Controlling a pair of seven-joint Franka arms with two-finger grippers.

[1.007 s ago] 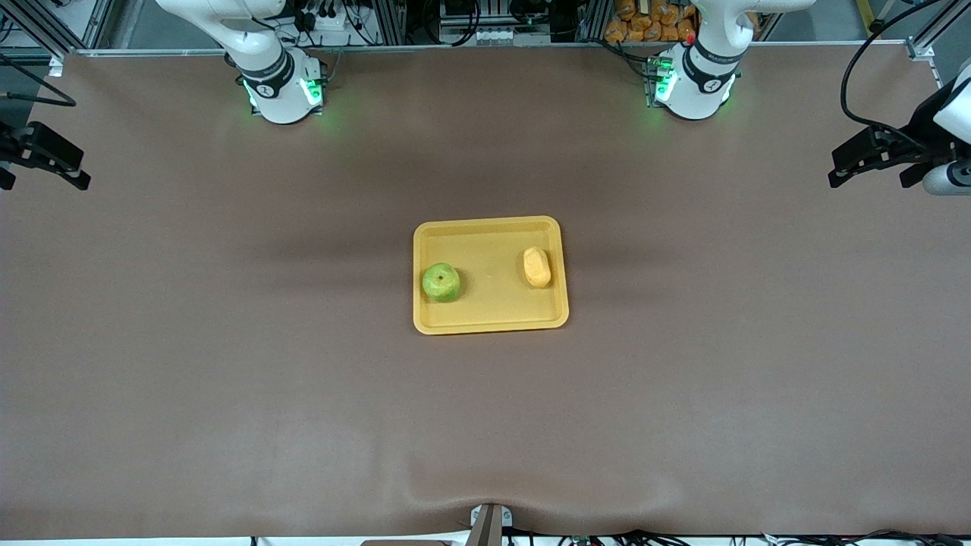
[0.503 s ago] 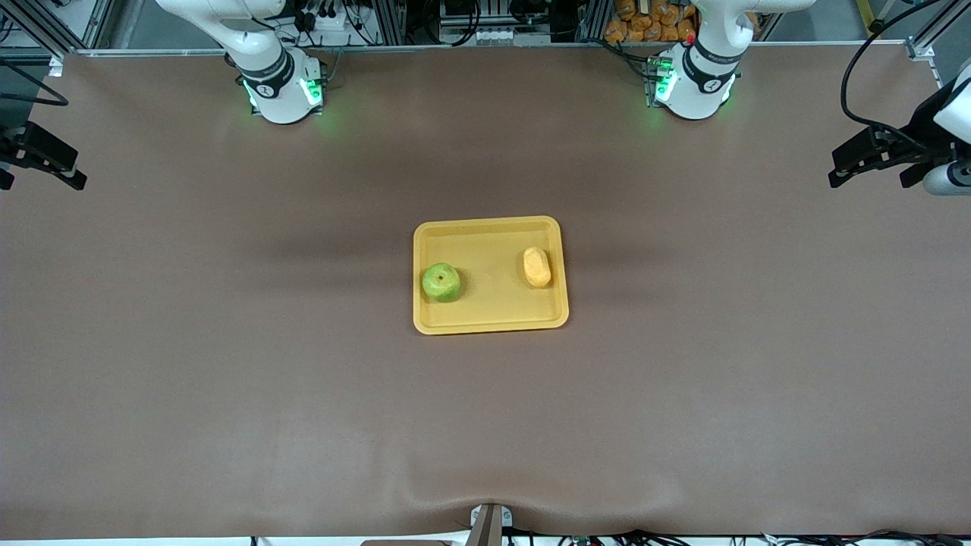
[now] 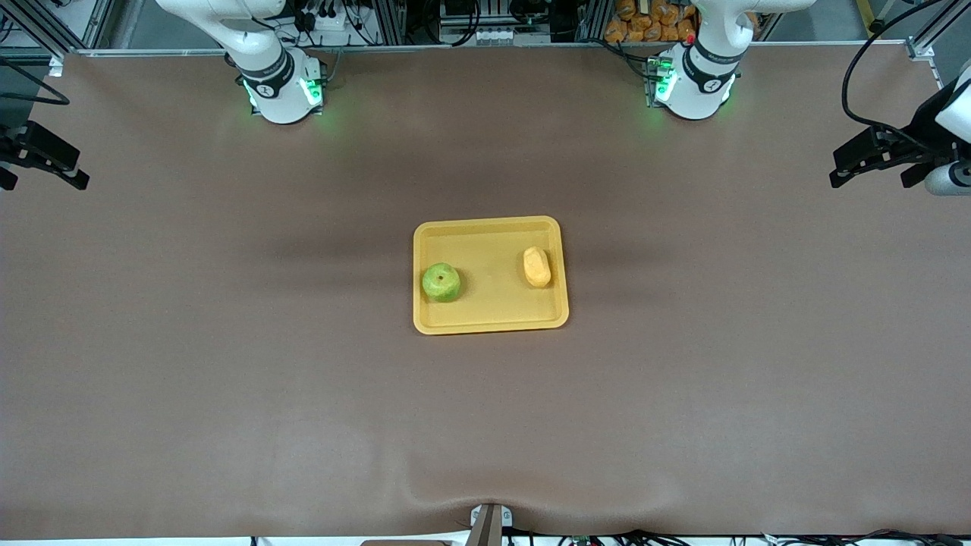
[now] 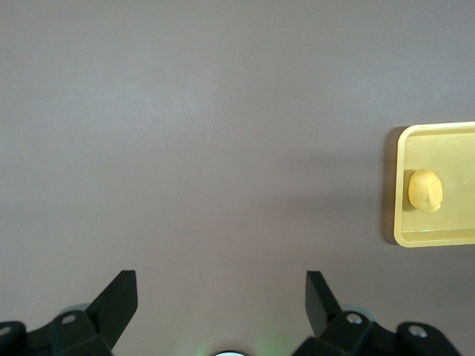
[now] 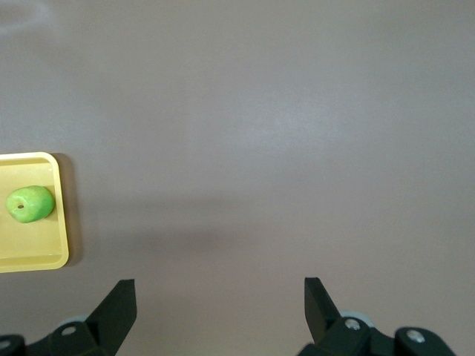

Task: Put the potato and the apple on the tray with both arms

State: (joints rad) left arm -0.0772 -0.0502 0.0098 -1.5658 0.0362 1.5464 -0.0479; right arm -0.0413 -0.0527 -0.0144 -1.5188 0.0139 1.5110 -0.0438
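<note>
The yellow-orange tray (image 3: 491, 324) lies at the middle of the table. The green apple (image 3: 441, 282) sits in it at the right arm's end. The potato (image 3: 537, 267) lies in it at the left arm's end. My left gripper (image 3: 872, 176) is open and empty, up over the table's left-arm end, well away from the tray. My right gripper (image 3: 44, 176) is open and empty over the right-arm end. The left wrist view shows the open left gripper (image 4: 221, 285), the tray (image 4: 445, 148) and the potato (image 4: 425, 190). The right wrist view shows the open right gripper (image 5: 220, 291), the tray (image 5: 30, 248) and the apple (image 5: 30, 204).
The brown table cover (image 3: 227, 364) runs bare all round the tray. The arm bases (image 3: 284, 91) with green lights stand along the table's edge farthest from the camera. A small metal mount (image 3: 489, 523) sits at the nearest edge.
The right gripper has stayed still at the table's end. The tray, apple, potato and left gripper have not moved.
</note>
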